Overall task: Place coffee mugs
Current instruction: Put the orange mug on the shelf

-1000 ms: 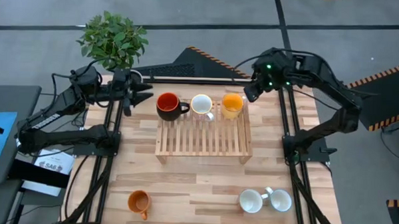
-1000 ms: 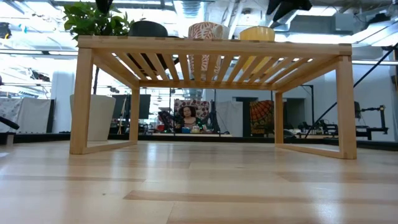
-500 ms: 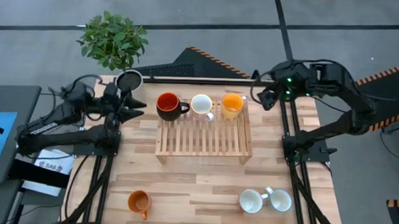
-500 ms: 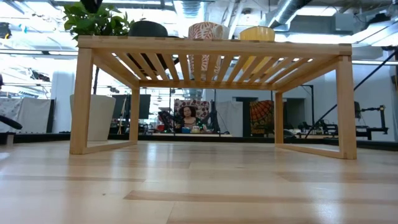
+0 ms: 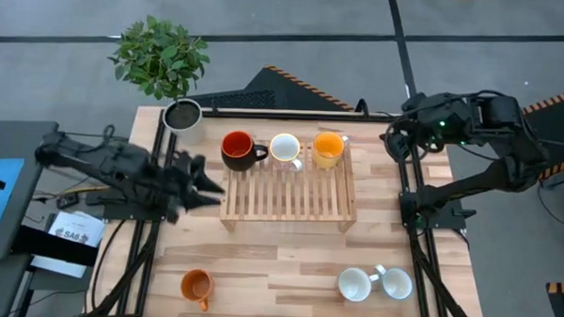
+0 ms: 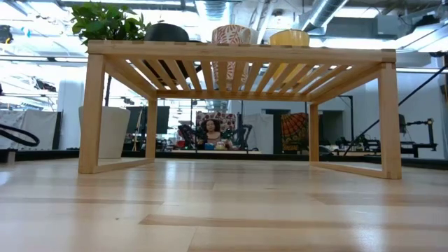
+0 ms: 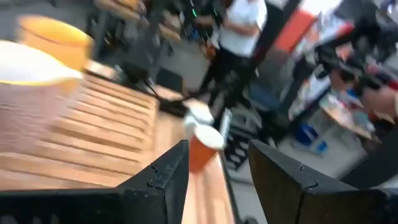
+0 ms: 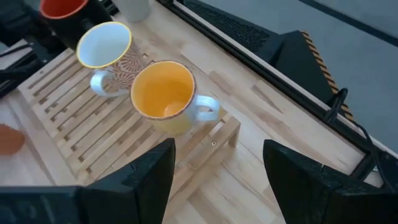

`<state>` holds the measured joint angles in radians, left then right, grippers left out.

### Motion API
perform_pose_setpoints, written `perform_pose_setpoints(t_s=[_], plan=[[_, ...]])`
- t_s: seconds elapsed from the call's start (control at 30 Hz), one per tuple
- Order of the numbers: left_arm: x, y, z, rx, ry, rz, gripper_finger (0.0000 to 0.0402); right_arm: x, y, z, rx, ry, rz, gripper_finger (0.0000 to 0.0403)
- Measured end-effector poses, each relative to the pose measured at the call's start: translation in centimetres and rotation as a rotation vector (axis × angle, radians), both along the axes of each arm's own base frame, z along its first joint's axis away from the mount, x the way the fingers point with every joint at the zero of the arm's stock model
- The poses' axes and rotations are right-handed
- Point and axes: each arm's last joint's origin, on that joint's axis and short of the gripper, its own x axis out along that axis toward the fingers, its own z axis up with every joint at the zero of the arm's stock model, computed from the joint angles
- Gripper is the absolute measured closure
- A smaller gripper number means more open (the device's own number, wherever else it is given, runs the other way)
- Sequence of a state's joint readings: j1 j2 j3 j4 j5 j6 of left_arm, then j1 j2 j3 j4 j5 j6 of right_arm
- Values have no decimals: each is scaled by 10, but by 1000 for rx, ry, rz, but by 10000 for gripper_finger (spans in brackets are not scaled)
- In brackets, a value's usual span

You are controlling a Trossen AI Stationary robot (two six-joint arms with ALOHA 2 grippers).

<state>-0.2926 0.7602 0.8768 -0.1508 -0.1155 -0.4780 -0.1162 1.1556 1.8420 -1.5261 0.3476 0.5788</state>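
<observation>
Three mugs stand in a row on the far end of a slatted wooden rack (image 5: 290,201): red with a black handle (image 5: 237,149), white patterned (image 5: 284,149) and yellow-orange (image 5: 328,148). A darker orange mug (image 5: 196,286) and two white mugs (image 5: 355,284) (image 5: 395,283) rest on the table near its near edge. My left gripper (image 5: 204,179) hovers open beside the rack's left side. In its wrist view the gripper (image 7: 217,180) looks toward the orange mug (image 7: 199,148). My right gripper (image 5: 395,142) is open to the right of the rack. Its wrist view (image 8: 217,180) shows the yellow-orange mug (image 8: 165,93).
A plant's pale pot with a dark inside (image 5: 182,115) sits at the table's far left corner. Bare wood (image 5: 278,262) lies between the rack and the near mugs. In the low view the rack (image 6: 238,50) spans the picture on its legs.
My left gripper has swung from beside the red mug toward the table's near edge and now sits by the rack's left side. My right gripper has drawn away from the yellow-orange mug toward the table's right edge. The mugs have stayed in place.
</observation>
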Motion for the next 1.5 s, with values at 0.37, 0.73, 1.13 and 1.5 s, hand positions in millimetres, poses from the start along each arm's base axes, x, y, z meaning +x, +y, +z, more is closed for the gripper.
perform_pose_setpoints(t_s=[0.37,0.73,1.13,1.5], plan=[[35,-87,27,184,475,-209,259,4,4,-1,-5,14,40,133],[44,-159,-35,394,950,-363,259,4,4,-1,5,7,28,133],[48,-187,-92,545,1173,-229,259,4,4,-1,3,8,29,133],[33,-173,-121,352,1141,-208,259,4,3,-1,-20,16,25,133]])
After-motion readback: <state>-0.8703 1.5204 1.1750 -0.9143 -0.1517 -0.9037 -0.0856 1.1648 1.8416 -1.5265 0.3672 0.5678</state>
